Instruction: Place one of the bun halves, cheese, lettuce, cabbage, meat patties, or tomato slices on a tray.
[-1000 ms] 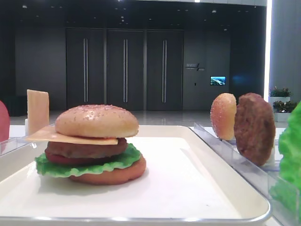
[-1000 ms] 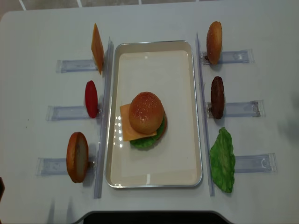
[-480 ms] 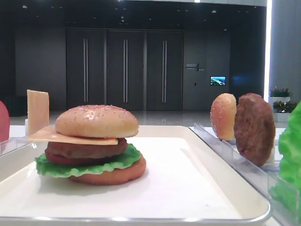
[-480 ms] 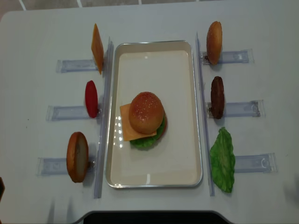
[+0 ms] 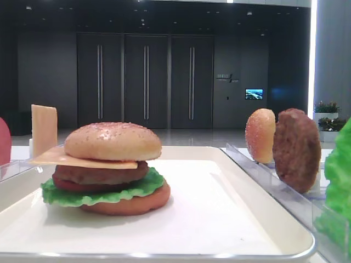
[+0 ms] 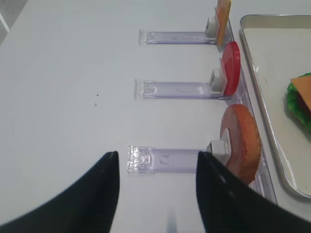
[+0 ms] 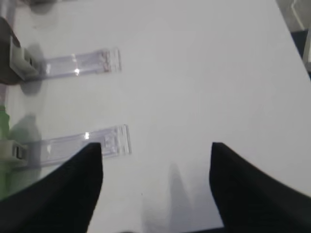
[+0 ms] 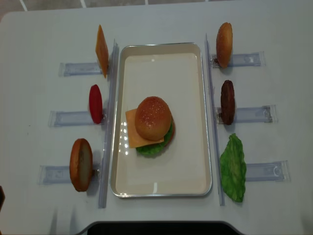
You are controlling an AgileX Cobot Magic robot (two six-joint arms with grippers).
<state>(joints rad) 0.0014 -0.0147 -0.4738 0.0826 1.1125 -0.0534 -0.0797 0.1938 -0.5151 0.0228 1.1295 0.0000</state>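
Note:
On the white tray [image 8: 161, 63] stands a stacked burger: the speckled top bun [image 8: 153, 117] over a cheese slice [image 8: 130, 136], a dark meat patty [image 5: 101, 173], ruffled lettuce [image 5: 98, 193] and a bottom bun [image 5: 129, 205]. My left gripper [image 6: 158, 154] hangs open above bare table, left of the flat bun half [image 6: 241, 141] in its rack. Open and holding nothing, my right gripper [image 7: 155, 145] is over bare table right of a clear rack [image 7: 73, 143]. Only the tip of my left gripper shows in the overhead view.
Clear racks flank the tray. On the left stand an upright cheese slice [image 8: 101, 50], a tomato slice [image 8: 95, 104] and the flat bun half [image 8: 81, 164]. A second domed bun [image 8: 224, 44], a patty [image 8: 227, 102] and a lettuce leaf [image 8: 233, 167] are on the right.
A faint shadow at the right edge of the overhead view slid toward the near edge and is still faintly there. The burger stack and rack pieces have not moved.

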